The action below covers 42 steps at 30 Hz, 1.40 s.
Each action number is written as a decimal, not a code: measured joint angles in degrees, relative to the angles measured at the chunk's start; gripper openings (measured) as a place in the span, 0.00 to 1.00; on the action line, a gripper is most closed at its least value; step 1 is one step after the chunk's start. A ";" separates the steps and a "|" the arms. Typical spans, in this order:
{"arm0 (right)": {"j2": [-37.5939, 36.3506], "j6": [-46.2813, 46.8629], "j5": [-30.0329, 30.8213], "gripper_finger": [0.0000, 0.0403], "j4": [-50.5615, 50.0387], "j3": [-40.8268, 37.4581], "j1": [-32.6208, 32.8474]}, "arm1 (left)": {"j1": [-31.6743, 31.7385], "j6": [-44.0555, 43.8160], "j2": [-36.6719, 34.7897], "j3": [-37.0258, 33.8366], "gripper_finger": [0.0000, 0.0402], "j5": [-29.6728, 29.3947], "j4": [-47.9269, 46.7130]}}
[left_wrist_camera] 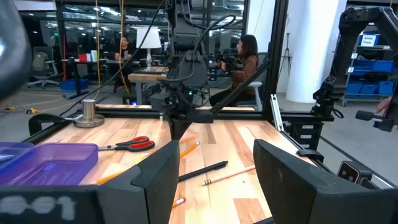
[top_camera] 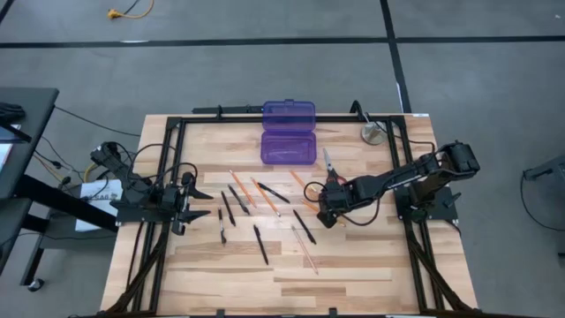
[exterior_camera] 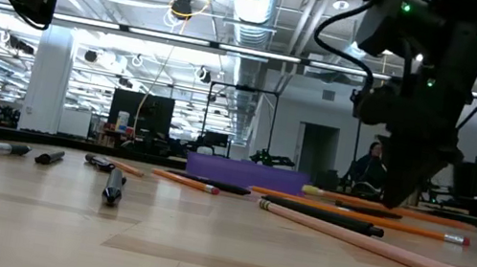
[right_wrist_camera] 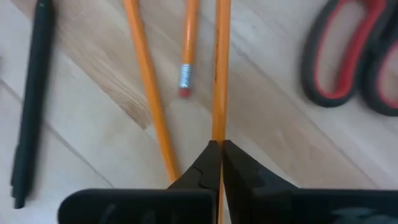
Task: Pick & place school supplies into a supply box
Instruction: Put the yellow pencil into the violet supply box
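Orange and thin, the pencil (right_wrist_camera: 219, 74) runs straight out ahead of the right gripper (right_wrist_camera: 219, 149), whose jaws are closed empty just above it, shut so tight that almost no gap shows between them. The jaws hover part-way along the shaft, with the pencil lying flat on the wooden table (top_camera: 353, 265) and the gripper low over it. Just to one side of the jaws lie a second pencil (right_wrist_camera: 149, 99) and a shorter one with its eraser end (right_wrist_camera: 184, 81) pointing back toward them; a black pen (right_wrist_camera: 31, 99) is farther out on that side, and the red-handled scissors (right_wrist_camera: 348, 56) on the other.

To do this step well, the judgement is that the lift should go straight up and slowly, since a thin shaft held at one spot may swing or slip, and the close neighbour could be dragged along if the jaws caught it. Whether they touch it cannot be told.

The purple box (top_camera: 289, 146) stands open toward the far edge of the table, well apart from the jaws, with more pens and pencils (top_camera: 256, 194) scattered between the arms. The pencil would best be turned in line with the box's long side before release.

The left gripper (top_camera: 196, 203) waits at its own side, jaws part open, holding nothing.
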 joint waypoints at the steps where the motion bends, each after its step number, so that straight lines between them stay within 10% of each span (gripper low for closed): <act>1: 0.00 0.01 0.42 0.00 -1.29 0.52 0.00 | 0.00 0.00 0.00 0.00 0.48 0.01 -0.02; 22: 0.37 -9.09 -0.20 0.01 -11.54 7.49 -1.73 | 0.01 -0.02 -0.02 0.00 0.48 0.00 -0.02; 42: 3.00 -14.30 -0.35 0.31 -14.94 7.21 -4.50 | -0.01 -0.02 0.00 0.00 0.48 0.84 -0.04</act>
